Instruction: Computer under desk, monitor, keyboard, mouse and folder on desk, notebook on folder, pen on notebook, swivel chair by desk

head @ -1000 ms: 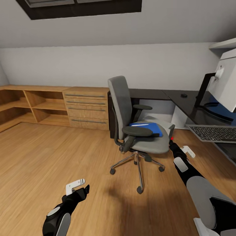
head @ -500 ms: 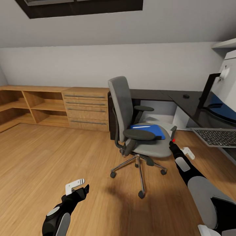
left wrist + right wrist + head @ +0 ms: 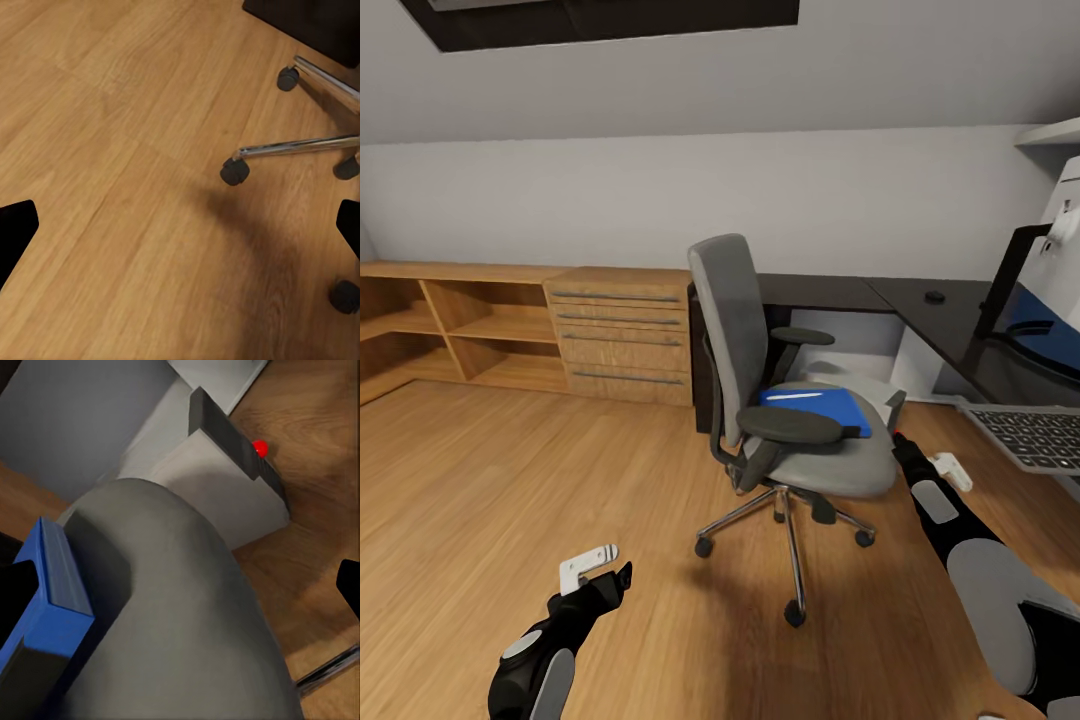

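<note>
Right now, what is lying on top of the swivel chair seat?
On the swivel chair seat lies the blue folder, with a white pen on it. The near armrest covers the folder's front part.

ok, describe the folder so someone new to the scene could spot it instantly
Find the grey swivel chair in the middle of the wood floor, in front of the black desk. On its seat, between the black armrests, lies the folder: a flat bright blue rectangle with a slim white pen on top. It is the only blue thing on the chair.
</note>
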### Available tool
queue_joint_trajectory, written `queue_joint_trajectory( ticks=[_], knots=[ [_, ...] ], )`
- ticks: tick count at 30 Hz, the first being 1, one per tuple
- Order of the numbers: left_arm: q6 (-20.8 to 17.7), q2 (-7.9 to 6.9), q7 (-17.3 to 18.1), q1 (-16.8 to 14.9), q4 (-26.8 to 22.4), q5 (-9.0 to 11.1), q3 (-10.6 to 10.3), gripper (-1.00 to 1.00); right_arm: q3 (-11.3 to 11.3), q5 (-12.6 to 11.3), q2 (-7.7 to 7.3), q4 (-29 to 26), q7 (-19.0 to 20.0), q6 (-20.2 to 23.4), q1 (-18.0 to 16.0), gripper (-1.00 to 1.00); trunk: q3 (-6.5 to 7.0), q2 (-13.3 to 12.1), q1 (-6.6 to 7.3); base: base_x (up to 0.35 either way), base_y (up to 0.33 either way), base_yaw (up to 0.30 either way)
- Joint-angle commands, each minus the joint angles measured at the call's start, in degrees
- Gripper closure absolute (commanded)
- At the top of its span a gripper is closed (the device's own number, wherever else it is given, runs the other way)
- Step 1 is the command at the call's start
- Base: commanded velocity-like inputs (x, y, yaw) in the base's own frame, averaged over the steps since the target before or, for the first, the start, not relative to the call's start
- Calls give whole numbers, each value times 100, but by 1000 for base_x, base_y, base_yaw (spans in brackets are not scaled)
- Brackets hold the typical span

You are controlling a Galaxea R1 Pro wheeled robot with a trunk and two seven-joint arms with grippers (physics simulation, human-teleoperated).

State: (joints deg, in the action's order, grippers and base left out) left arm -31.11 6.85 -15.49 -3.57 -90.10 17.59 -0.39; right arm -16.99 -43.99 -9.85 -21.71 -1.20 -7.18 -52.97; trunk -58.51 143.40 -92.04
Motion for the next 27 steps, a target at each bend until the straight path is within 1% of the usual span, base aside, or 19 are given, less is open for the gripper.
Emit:
queue_joint_trajectory(
  ticks=[1,8,16,27],
  knots=[
    [-18,0,-50,-3,-7,60,-4,-100,-36,-62,-21,-1,-5,48,-3,-100,-5,2,1,23,0,0],
    [-22,0,-51,-3,-5,60,-3,-100,-254,-60,-99,0,5,211,-3,-100,-5,2,1,9,0,0],
    [-19,0,-51,-3,-7,60,-4,-100,-305,-64,-166,0,3,256,-3,-100,-5,2,1,10,0,0],
    [-18,0,-51,-3,-16,60,-3,-100,-331,-65,-199,45,-9,458,-3,-100,-5,2,1,206,0,0]
  ],
)
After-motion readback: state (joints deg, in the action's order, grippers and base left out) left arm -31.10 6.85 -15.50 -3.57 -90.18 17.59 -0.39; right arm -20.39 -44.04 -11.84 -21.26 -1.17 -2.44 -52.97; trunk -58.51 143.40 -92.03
